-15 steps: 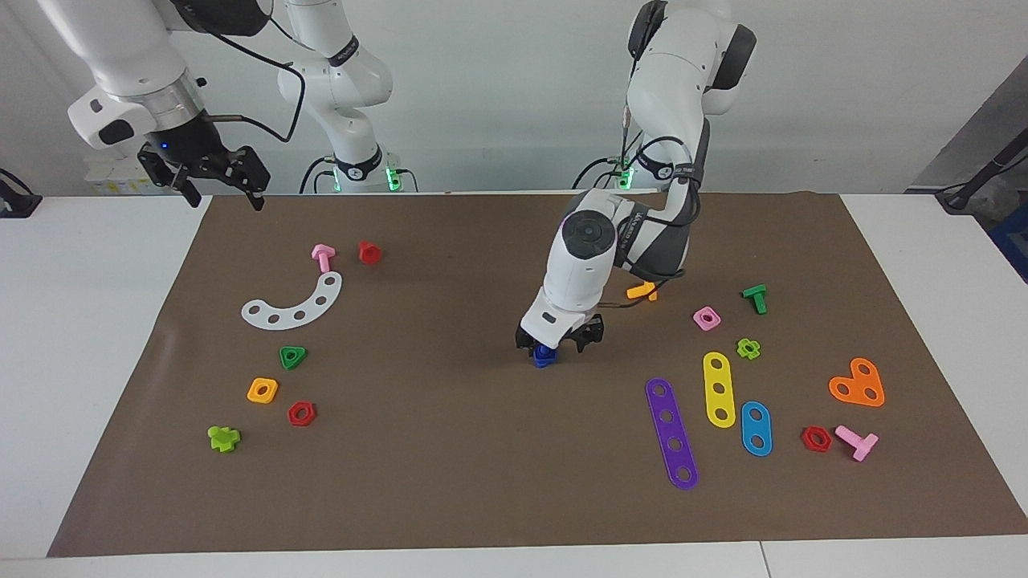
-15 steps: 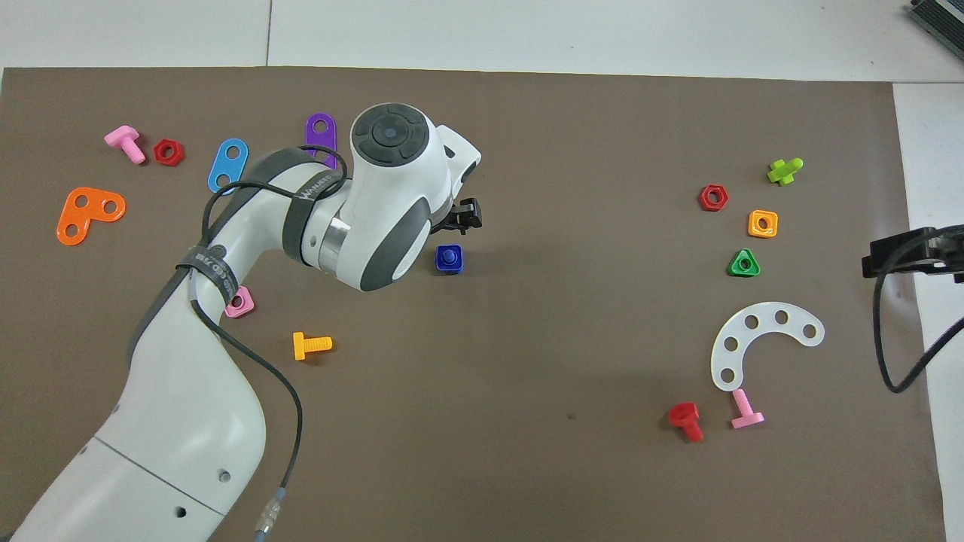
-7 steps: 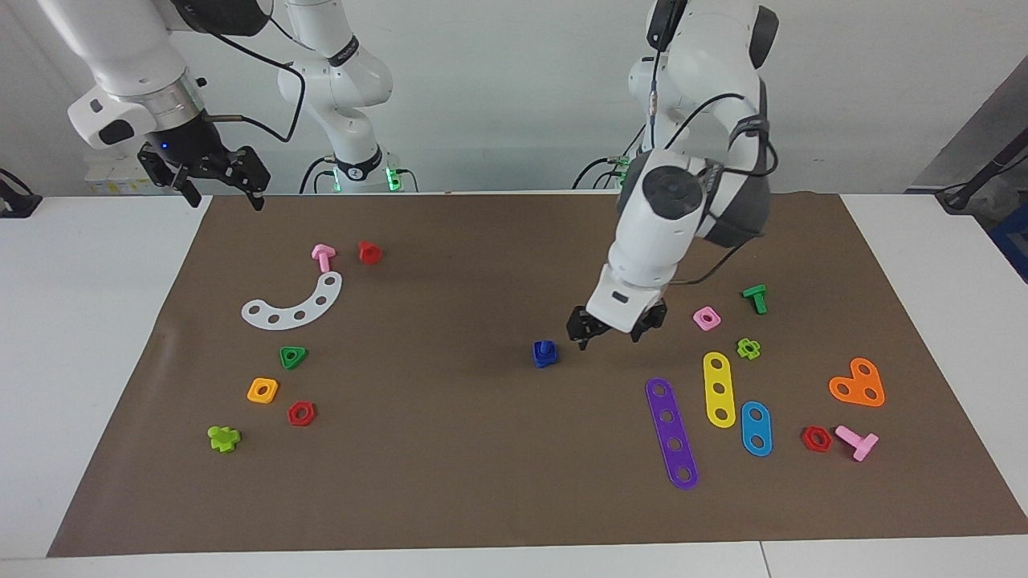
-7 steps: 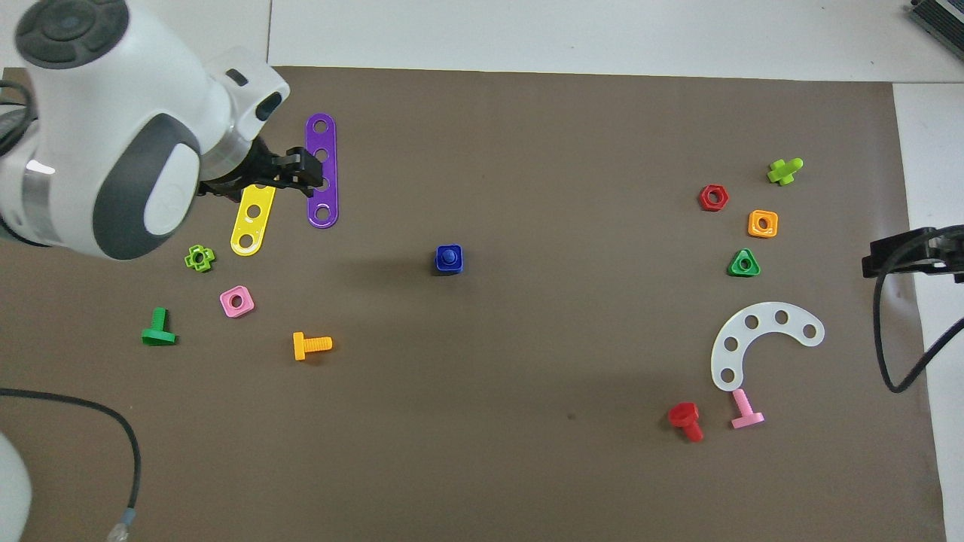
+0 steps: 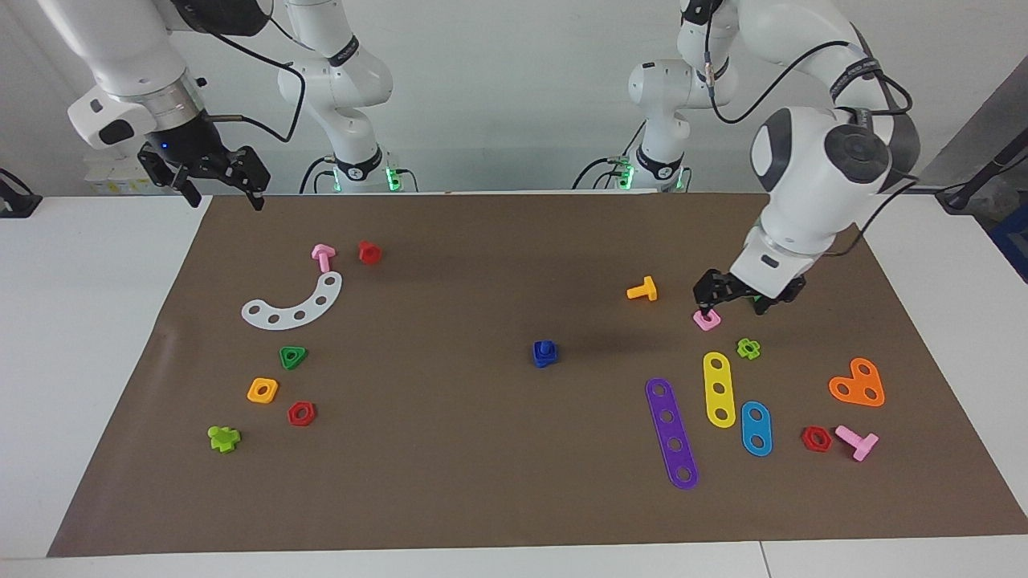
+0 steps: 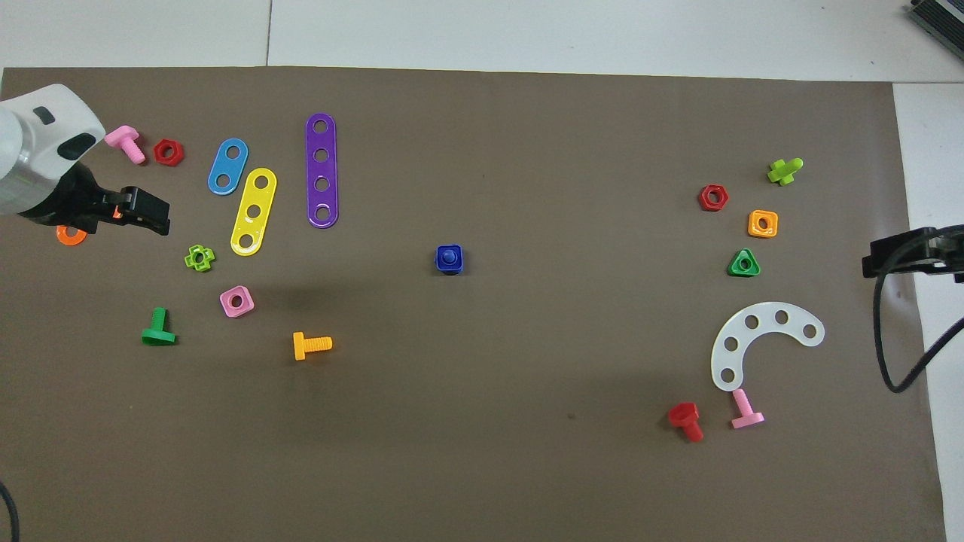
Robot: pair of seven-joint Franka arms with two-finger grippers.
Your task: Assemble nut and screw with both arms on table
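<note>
The dark-blue nut [image 5: 545, 359] sits on the dark-blue screw [image 5: 545, 347], whose stub pokes up through its hole. The pair stands alone mid-mat on the table [image 5: 450, 466]. In the overhead view the nut [image 6: 456, 266] frames the screw's tip [image 6: 449, 257]. My left gripper [image 5: 737, 305] is open and empty, raised over the mat toward the left arm's end; in the overhead view the left gripper [image 6: 154, 213] is by the mat's edge. My right gripper [image 5: 226, 201] is open and empty, waiting in the air over the mat's edge at the right arm's end; the right gripper [image 6: 874, 260] shows overhead too.
Toward the left arm's end lie an orange bolt [image 5: 642, 290], purple [image 5: 671, 433], yellow [image 5: 719, 389] and blue [image 5: 756, 429] strips, and an orange heart plate [image 5: 858, 384]. Toward the right arm's end lie a white curved strip [image 5: 293, 304], a green triangular nut [image 5: 292, 356] and an orange nut [image 5: 263, 390].
My left gripper has let go of the blue pair, risen, and swung away toward the left arm's end. The nut and screw stay in place. The right arm has not moved.
</note>
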